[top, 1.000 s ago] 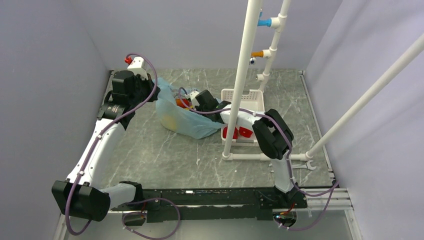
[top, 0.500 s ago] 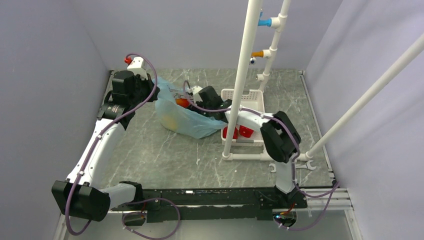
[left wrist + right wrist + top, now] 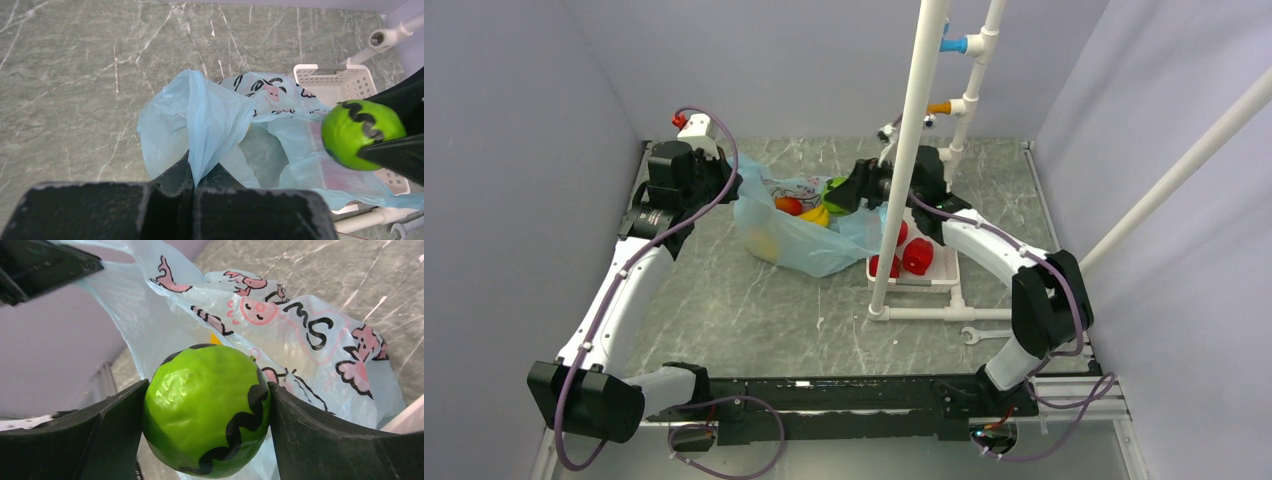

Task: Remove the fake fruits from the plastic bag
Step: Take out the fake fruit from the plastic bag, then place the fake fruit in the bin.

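Plastic bag (image 3: 796, 242), light blue with cartoon pigs, is pinched at its ten o'clock rim by the closed left gripper (image 3: 191, 186). A banana (image 3: 816, 215) and an orange-red piece (image 3: 788, 205) are seen in its mouth. A green black-striped toy fruit (image 3: 361, 134) is clamped by the right gripper (image 3: 207, 407) above the bag's one o'clock edge, and red pieces (image 3: 916, 256) lie in the white basket (image 3: 335, 82) at three o'clock.
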Robot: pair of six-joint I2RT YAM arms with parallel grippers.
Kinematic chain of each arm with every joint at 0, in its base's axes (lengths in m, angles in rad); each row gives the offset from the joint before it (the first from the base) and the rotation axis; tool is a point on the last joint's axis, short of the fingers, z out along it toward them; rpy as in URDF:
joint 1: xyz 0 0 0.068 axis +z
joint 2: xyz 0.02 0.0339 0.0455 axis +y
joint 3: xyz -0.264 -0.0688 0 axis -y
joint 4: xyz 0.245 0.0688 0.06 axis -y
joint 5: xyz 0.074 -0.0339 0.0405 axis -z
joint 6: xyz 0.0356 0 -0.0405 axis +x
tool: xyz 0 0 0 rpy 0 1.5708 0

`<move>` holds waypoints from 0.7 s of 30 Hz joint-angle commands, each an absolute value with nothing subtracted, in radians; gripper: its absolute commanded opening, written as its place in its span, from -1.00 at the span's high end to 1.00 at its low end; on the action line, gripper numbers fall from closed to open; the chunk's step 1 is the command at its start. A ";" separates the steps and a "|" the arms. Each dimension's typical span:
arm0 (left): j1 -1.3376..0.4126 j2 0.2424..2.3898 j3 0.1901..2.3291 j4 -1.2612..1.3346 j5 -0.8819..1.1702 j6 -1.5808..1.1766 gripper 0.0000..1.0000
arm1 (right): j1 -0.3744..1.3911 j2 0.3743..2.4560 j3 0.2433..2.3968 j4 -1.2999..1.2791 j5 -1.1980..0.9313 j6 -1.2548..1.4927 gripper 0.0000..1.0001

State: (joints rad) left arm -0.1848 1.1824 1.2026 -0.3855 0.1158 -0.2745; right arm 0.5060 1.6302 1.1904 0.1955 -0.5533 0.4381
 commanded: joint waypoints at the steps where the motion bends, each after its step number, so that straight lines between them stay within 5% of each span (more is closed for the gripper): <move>1: -0.189 1.161 1.229 -0.369 0.112 -0.265 1.00 | 0.439 1.540 1.115 0.507 -0.723 0.704 1.00; 12: -0.190 1.156 1.230 -0.374 0.107 -0.266 1.00 | 0.365 1.446 1.002 0.695 -0.710 0.840 1.00; 21: -0.192 1.152 1.227 -0.368 0.098 -0.264 1.00 | 0.311 1.185 0.979 0.192 -0.253 0.474 1.00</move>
State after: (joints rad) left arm -0.1852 1.1797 1.2026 -0.3859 0.1070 -0.2745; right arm 0.3206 1.3006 0.9726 0.4000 -0.5049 0.6880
